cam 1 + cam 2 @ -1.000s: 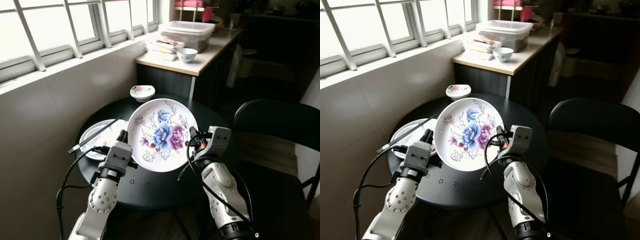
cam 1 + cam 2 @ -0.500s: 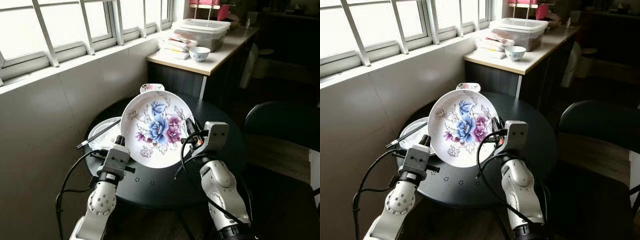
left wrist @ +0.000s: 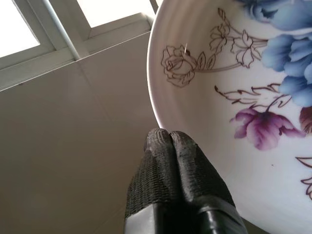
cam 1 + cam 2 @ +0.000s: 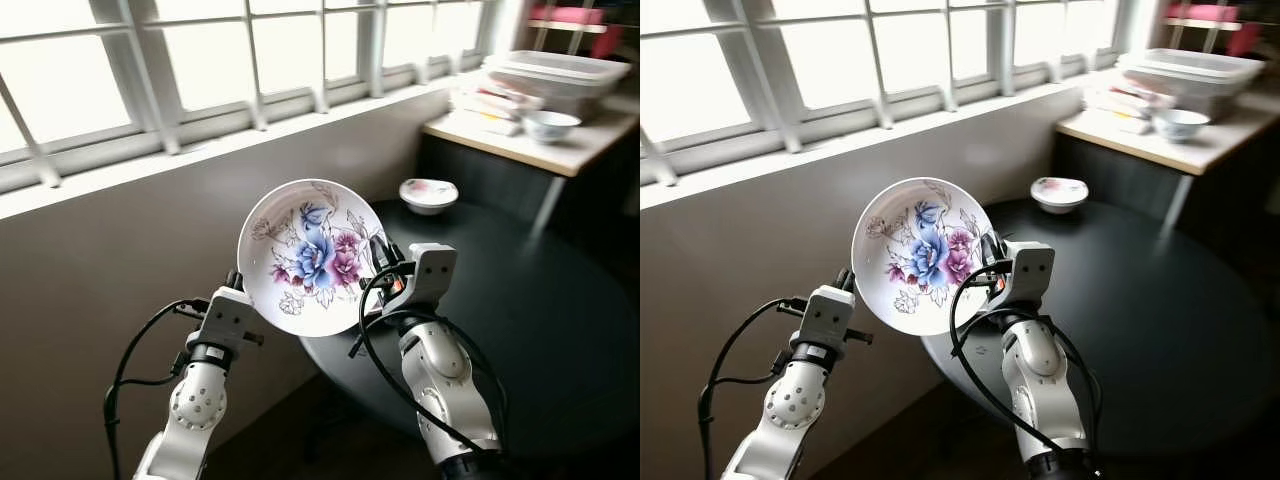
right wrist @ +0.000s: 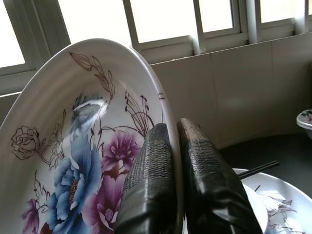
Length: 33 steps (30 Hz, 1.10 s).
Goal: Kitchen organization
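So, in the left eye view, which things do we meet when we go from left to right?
left gripper → floral plate → right gripper → small floral bowl on the round black table → white bowl on the counter

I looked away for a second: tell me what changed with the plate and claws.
The view swung left, so the table now sits right and the window wall lies ahead. The floral plate rose slightly, off the table. Unchanged: the right claw pinches its rim, the left claw, fingers together, sits at the opposite rim, and the plate stays tilted up.
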Motion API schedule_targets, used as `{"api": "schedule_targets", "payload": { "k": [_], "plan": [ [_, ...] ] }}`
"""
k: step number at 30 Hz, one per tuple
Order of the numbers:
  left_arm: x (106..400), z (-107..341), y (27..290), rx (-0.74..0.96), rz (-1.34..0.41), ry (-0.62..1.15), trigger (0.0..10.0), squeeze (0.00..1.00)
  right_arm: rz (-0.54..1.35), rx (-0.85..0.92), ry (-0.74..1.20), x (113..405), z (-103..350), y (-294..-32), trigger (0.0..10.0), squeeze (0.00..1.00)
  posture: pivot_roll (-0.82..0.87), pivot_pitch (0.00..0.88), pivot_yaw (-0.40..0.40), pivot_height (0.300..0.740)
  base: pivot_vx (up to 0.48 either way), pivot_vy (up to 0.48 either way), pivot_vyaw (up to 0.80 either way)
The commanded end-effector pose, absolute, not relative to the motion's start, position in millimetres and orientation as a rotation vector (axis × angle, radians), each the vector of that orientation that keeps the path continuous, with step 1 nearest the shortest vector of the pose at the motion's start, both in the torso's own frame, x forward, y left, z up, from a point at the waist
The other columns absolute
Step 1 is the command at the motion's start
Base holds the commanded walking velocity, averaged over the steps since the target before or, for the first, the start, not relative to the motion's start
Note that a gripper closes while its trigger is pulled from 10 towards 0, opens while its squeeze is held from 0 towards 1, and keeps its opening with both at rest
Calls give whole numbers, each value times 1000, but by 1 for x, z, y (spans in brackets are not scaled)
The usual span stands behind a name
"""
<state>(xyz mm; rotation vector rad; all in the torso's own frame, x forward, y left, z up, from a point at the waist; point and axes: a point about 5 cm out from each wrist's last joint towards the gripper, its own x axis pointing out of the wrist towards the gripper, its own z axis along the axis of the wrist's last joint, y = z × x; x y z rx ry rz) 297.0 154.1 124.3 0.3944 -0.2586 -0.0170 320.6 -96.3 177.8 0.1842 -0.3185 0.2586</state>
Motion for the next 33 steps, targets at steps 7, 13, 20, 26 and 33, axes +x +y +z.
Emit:
{"api": "schedule_targets", "payload": {
  "k": [7, 13, 20, 26, 33],
  "plan": [
    [297, 126, 151, 396, -24, -268, 10000, 0, 294, 189, -354, 318, 183, -92, 0, 0, 30, 0, 1, 740, 0, 0, 800],
    [297, 126, 151, 398, -22, -267, 10000, 0, 305, 179, -326, 317, 176, -93, 0, 0, 30, 0, 0, 740, 0, 0, 800],
    [297, 126, 151, 396, -20, -267, 10000, 0, 315, 177, -310, 316, 172, -91, 0, 0, 31, 0, -3, 740, 0, 0, 800],
    [297, 125, 150, 395, -16, -265, 10000, 0, 316, 177, -305, 317, 172, -91, 0, 0, 32, 0, -4, 740, 0, 0, 800],
    [298, 124, 151, 382, -20, -244, 10000, 0, 315, 179, -304, 318, 171, -90, 0, 0, 33, 0, -3, 740, 0, 137, 800]
  ]
}}
